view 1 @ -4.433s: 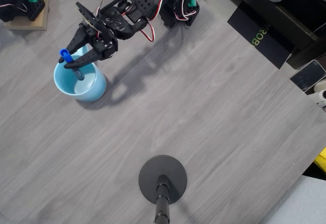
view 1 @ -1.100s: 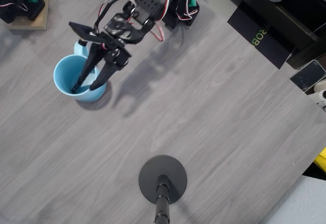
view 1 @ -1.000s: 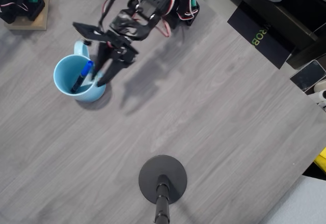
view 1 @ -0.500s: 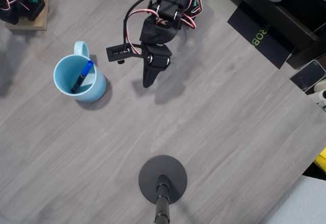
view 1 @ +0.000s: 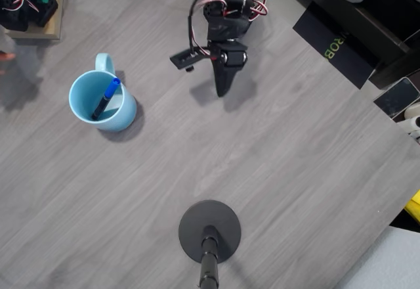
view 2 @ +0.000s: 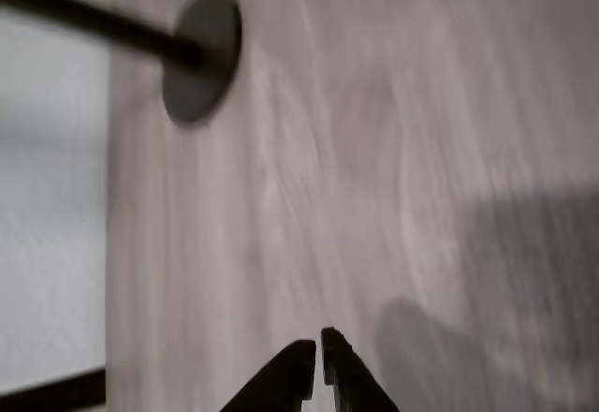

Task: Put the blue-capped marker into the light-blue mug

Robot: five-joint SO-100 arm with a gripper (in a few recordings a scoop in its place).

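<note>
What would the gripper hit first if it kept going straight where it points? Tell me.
Most likely bare table: the shut gripper points down-picture, passing right of the black round stand base. Height is unclear.

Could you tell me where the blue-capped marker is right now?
In the overhead view, the blue-capped marker leans inside the light-blue mug at the table's left.
</note>
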